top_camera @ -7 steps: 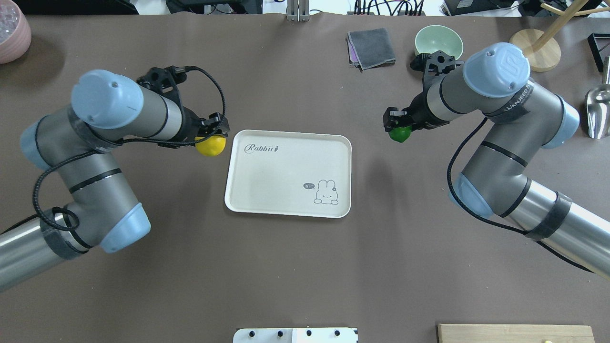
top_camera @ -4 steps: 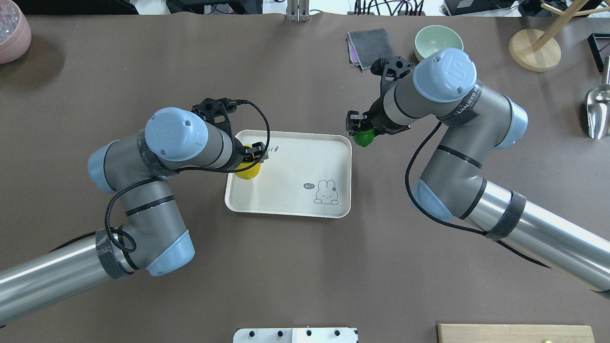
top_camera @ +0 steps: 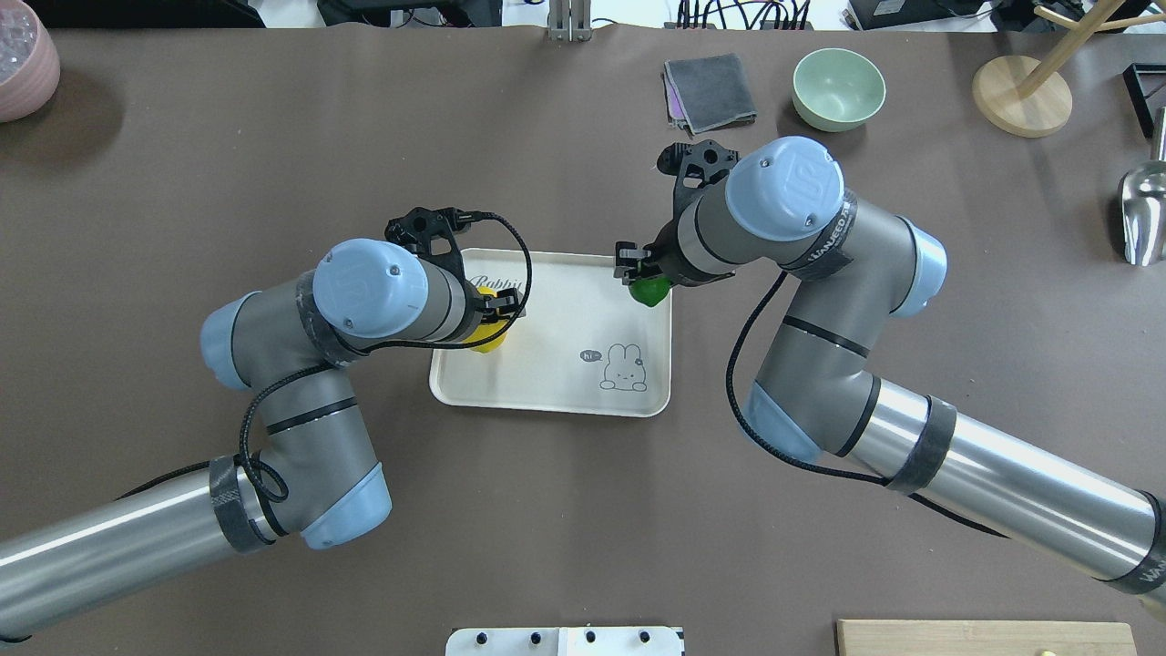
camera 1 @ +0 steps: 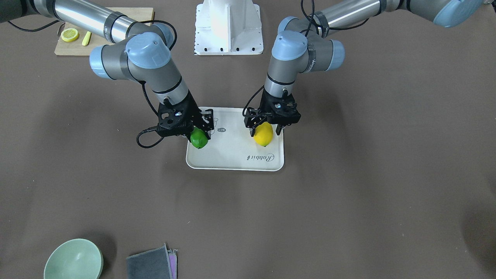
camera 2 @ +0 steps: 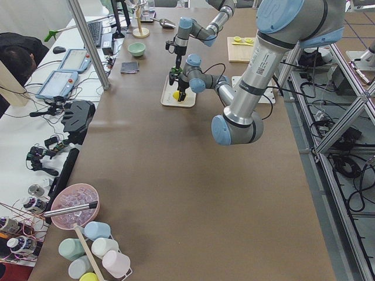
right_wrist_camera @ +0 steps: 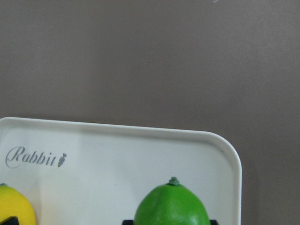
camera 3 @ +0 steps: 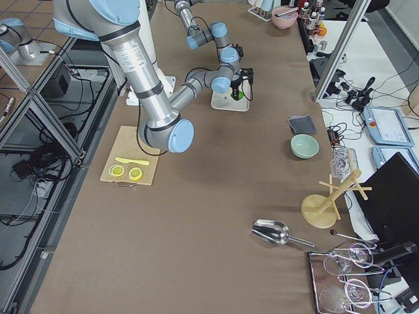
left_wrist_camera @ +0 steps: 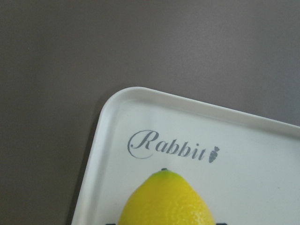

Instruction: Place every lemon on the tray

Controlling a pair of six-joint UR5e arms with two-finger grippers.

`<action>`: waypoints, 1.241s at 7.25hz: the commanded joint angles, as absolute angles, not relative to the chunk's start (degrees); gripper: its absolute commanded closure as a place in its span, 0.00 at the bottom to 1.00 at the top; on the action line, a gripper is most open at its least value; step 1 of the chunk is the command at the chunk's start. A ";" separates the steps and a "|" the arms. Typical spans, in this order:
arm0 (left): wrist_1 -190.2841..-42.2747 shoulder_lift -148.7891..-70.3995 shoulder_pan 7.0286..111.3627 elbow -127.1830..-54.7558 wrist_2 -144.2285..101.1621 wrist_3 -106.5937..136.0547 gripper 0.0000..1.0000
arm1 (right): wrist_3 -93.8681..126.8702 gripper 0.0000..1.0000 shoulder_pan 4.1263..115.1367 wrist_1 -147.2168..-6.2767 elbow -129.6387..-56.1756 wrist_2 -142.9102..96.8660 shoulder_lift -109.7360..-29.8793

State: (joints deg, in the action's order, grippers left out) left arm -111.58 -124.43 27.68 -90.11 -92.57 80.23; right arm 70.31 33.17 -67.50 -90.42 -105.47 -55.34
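Observation:
The cream tray (top_camera: 547, 383) with a rabbit drawing lies mid-table. My left gripper (top_camera: 496, 317) is opening to let go of the yellow lemon (top_camera: 487, 341) at the tray's far left part, near the "Rabbit" lettering (left_wrist_camera: 173, 147). My right gripper (top_camera: 638, 276) is shut on the green lemon (top_camera: 649, 292) and holds it low over the tray's far right corner. In the front view the yellow lemon (camera 1: 263, 135) is within the tray's outline and the green lemon (camera 1: 198, 139) hangs over the tray. I cannot tell whether the yellow fruit touches the tray.
A green bowl (top_camera: 838, 87) and a folded grey cloth (top_camera: 710, 91) lie at the far right. A wooden cutting board (camera 1: 100, 35) with lemon slices is near the robot's base. A pink bowl (top_camera: 23, 64), a wooden stand (top_camera: 1020, 96) and a metal scoop (top_camera: 1143, 214) sit at the table's ends.
Both arms have moved inward. The left carried the yellow lemon from left of the tray to its far left part. The right carried the green lemon from right of the tray to over its far right corner.

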 commanded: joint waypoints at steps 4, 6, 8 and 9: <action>-110.74 -122.35 39.70 -95.88 -106.49 72.07 0.02 | 71.27 0.94 30.15 -67.50 -87.99 -103.54 -55.28; -110.92 -122.17 42.00 -95.98 -107.22 71.90 0.02 | 75.66 0.00 29.71 -67.59 -87.63 -103.36 -54.50; -110.74 -121.04 45.77 -97.11 -111.94 70.41 0.02 | 76.38 0.00 31.71 -68.46 -88.32 -104.14 -52.31; -110.57 -119.98 47.88 -98.77 -113.28 64.22 0.02 | 75.51 0.00 35.38 -69.95 -89.90 -108.33 -52.56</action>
